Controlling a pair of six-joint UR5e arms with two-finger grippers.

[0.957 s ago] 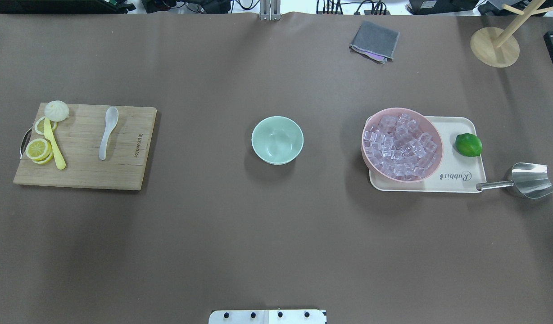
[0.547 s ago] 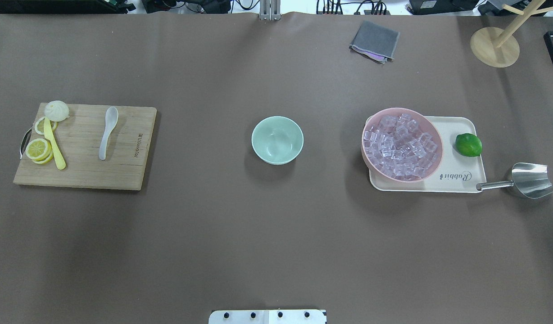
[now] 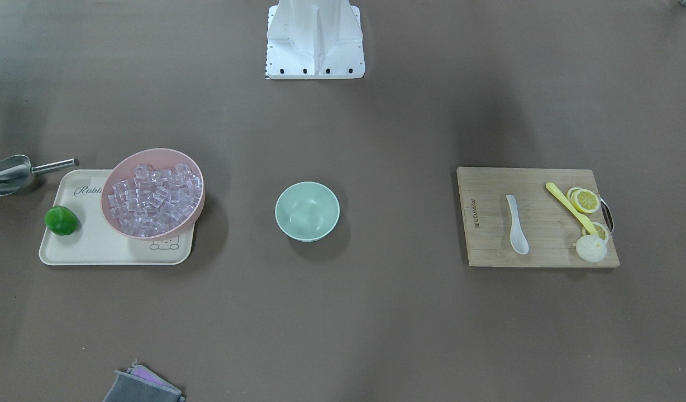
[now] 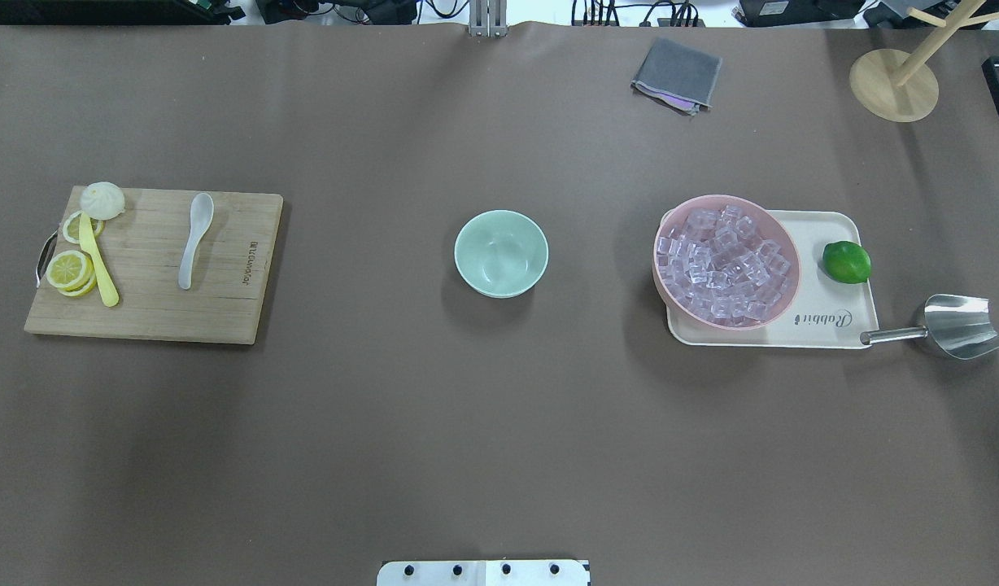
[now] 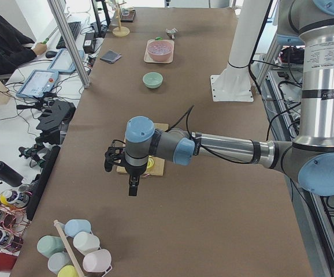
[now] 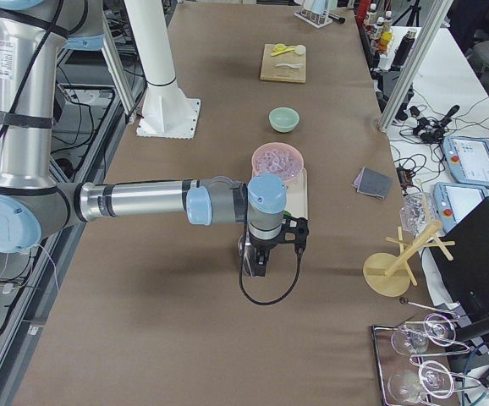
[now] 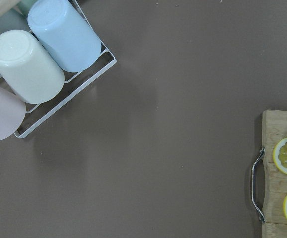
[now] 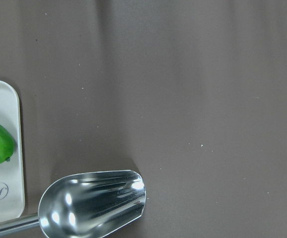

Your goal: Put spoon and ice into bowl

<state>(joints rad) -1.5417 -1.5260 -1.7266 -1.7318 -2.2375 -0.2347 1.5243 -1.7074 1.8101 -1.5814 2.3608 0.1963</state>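
Observation:
The white spoon (image 4: 194,238) lies on a wooden cutting board (image 4: 223,301) at the table's left; it also shows in the front view (image 3: 517,224). The empty mint-green bowl (image 4: 500,252) stands at the table's middle. The ice (image 4: 723,262) is a heap of clear cubes in a pink bowl (image 4: 784,244) on the right. My left gripper (image 5: 131,184) hangs beyond the board's outer end, seen only in the left side view. My right gripper (image 6: 257,269) hangs beyond the tray's outer end, seen in the right side view. I cannot tell whether either is open or shut.
The pink bowl stands on a cream tray (image 4: 825,325) with a lime (image 4: 846,262). A metal scoop (image 4: 951,325) lies to the tray's right. A yellow utensil (image 4: 98,260) and lemon slices (image 4: 68,270) lie on the board. A grey cloth (image 4: 677,74) lies far back. A cup rack (image 7: 44,54) stands beyond the board.

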